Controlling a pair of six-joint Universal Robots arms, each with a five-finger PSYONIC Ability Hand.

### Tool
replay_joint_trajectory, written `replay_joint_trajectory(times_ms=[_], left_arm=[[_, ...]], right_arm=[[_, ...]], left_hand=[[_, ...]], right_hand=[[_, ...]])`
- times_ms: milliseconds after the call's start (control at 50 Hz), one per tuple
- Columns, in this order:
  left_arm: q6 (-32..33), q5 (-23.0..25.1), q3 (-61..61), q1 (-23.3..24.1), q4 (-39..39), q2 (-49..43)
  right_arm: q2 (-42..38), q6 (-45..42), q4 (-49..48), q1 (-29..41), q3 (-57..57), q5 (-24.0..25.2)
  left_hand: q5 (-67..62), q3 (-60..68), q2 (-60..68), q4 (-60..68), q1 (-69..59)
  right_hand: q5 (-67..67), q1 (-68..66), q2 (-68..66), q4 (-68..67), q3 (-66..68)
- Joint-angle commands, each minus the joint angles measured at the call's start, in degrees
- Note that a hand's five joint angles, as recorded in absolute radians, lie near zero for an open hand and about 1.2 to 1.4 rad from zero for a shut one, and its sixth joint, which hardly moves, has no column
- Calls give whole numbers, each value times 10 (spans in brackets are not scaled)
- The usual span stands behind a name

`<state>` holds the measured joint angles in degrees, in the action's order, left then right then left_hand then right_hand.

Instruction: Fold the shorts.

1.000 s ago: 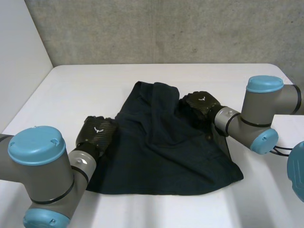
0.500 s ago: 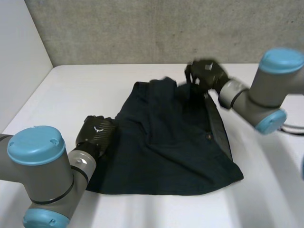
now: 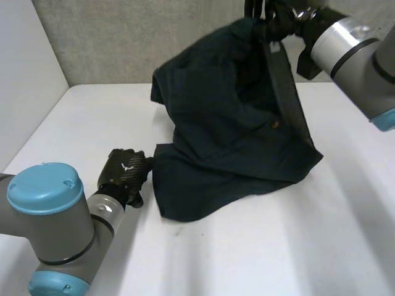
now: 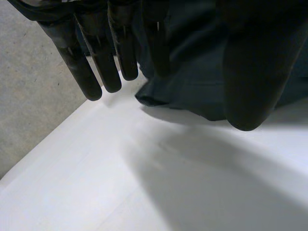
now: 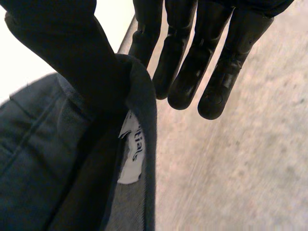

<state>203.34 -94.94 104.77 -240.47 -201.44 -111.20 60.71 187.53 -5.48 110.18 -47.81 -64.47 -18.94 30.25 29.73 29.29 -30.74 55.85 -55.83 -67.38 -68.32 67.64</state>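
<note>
Hanging from your right hand (image 3: 279,18), the shorts (image 3: 228,123) were up in the air, and only their low end lay on the table (image 3: 278,246). Your right thumb and fingers pinched the top edge near a white tag (image 5: 131,154). Your left hand (image 3: 125,169) was down by the table, just beside the low end, with fingers straight and holding nothing.

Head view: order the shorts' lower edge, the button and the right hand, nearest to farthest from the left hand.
1. Shorts' lower edge, right beside the left hand.
2. Button, midway up the hanging shorts.
3. Right hand, raised high on the robot's right.
</note>
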Motion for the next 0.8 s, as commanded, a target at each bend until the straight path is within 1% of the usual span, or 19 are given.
replay_joint_trajectory(times_ms=[20,60,140,160,200,220,260,280,300,360,440,560,580,600,640,660,700,720,800], left_arm=[[0,-1,1,1,0,0],[0,-1,1,1,0,0],[0,0,3,1,0,0],[-1,1,3,1,0,0],[0,1,3,1,0,0],[-1,1,4,2,0,0],[0,1,4,2,0,0],[-1,1,4,2,0,1],[-1,1,5,2,0,1],[-1,1,8,2,-1,2],[-1,1,8,3,0,5],[-1,1,11,8,0,19],[-1,0,13,9,0,25],[-1,0,16,11,0,33],[-1,0,18,17,1,44],[-3,0,19,25,1,55],[-9,0,20,36,1,66],[-14,0,20,41,2,70],[-54,0,11,67,6,81]], right_arm=[[-15,13,13,-2,27,-32],[-23,21,12,-5,35,-48],[-92,34,1,-32,68,-101],[-128,27,1,-60,93,-126],[-156,23,5,-83,111,-139],[-188,15,15,-100,130,-147],[-214,2,33,-108,146,-148],[-225,-7,42,-109,153,-149],[-240,-24,61,-111,162,-149],[-247,-50,81,-111,162,-149],[-230,-88,103,-110,134,-151],[-116,-160,94,-111,-10,-131],[-101,-173,90,-112,-32,-122],[-73,-201,79,-112,-78,-96],[-46,-228,68,-114,-123,-65],[-23,-259,63,-114,-162,-31],[-6,-289,63,-115,-196,-1],[7,-317,64,-117,-227,21],[16,-368,65,-129,-283,49]], left_hand=[[-26,13,18,23,-8],[-26,13,18,23,-8],[-26,13,18,23,-8],[-26,13,18,23,-8],[-26,13,18,23,-8],[-26,13,18,23,-8],[-26,13,18,23,-8],[-26,13,18,23,-8],[-26,13,18,23,-8],[-26,13,18,23,-8],[-25,12,17,21,-7],[-25,12,17,21,-7],[-25,12,17,21,-7],[-25,12,17,21,-7],[-26,13,18,23,-8],[-26,13,18,23,-8],[-28,15,20,25,-10],[-26,13,19,23,-8],[-28,15,20,25,-10]], right_hand=[[141,-242,-126,-117,124],[141,-242,-126,-117,124],[141,-242,-126,-117,124],[19,-119,-4,6,1],[-238,138,254,263,-256],[-365,264,380,389,-382],[-433,333,448,457,-451],[-520,420,535,545,-538],[-559,458,574,583,-576],[-559,458,574,583,-576],[-559,458,574,583,-576],[-559,458,574,583,-576],[-559,458,574,583,-576],[-559,458,574,583,-576],[-559,458,574,583,-576],[-559,458,574,583,-576],[-559,458,574,583,-576],[-523,423,538,548,-541],[-475,375,491,500,-493]])
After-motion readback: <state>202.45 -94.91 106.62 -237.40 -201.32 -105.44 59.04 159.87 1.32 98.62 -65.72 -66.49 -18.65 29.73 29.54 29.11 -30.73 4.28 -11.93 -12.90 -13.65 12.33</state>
